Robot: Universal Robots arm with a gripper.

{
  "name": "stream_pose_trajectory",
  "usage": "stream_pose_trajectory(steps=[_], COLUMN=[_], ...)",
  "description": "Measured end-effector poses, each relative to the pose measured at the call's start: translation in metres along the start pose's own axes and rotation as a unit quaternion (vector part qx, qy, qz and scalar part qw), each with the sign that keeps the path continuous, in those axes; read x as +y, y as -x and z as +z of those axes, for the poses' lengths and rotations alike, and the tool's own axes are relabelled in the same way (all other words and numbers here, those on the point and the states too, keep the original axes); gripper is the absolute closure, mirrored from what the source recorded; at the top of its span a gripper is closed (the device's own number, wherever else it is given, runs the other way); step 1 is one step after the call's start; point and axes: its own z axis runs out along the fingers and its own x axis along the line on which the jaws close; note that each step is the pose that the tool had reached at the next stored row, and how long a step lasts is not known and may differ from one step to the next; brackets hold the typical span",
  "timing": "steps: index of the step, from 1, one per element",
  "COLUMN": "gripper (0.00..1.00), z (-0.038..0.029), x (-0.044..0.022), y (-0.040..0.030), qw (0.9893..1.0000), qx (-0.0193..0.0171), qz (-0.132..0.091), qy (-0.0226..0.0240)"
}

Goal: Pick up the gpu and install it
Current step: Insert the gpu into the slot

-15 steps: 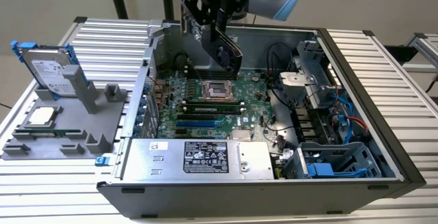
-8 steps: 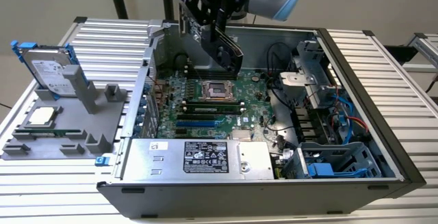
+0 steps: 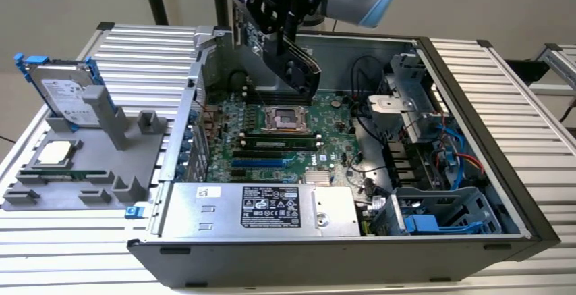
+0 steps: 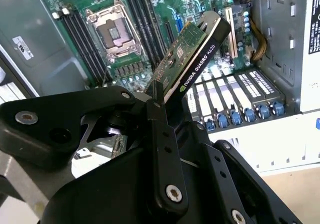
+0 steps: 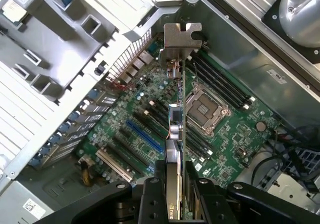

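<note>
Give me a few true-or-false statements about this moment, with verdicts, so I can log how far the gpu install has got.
1. The gripper is shut on the gpu. True.
2. The gpu is seated in a slot on the motherboard. False: it hangs tilted in the air above the open computer case.
3. The hard drive stands upright in the gray fixture, outside the case on the exterior view's left. True.
4. The CPU socket on the motherboard carries a cooler. False: the socket is bare.
</note>
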Motion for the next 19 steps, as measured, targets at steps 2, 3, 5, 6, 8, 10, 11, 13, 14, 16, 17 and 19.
stream_pose_trajectory(steps=[2, 3, 5, 6, 8, 10, 11, 13, 14, 16, 17, 19], gripper=[1.00, 1.00, 1.00, 1.00, 1.00, 1.00, 1.00, 1.00, 1.00, 1.00, 1.00, 1.00], z=[0.0000, 0.0000, 0.0000, 0.0000, 0.0000, 0.0000, 0.0000, 0.0000, 0.0000, 0.0000, 0.0000, 0.0000], x=[0.0000, 0.0000, 0.0000, 0.0000, 0.0000, 0.0000, 0.0000, 0.0001, 0.0002, 0.0001, 0.0001, 0.0002], y=[0.0000, 0.0000, 0.0000, 0.0000, 0.0000, 0.0000, 0.0000, 0.0001, 0.0001, 0.0001, 0.0001, 0.0001], qw=[1.0000, 0.9999, 0.9998, 0.9996, 0.9990, 0.9980, 0.9974, 0.9960, 0.9952, 0.9933, 0.9923, 0.9898], qx=[0.0007, 0.0011, 0.0019, 0.0024, 0.0039, 0.0054, 0.0061, 0.0077, 0.0084, 0.0099, 0.0106, 0.0122], qz=[-0.008, -0.012, -0.021, -0.028, -0.045, -0.062, -0.071, -0.089, -0.098, -0.115, -0.123, -0.142], qy=[0.0003, 0.0004, 0.0008, 0.0011, 0.0017, 0.0023, 0.0027, 0.0033, 0.0036, 0.0043, 0.0046, 0.0053])
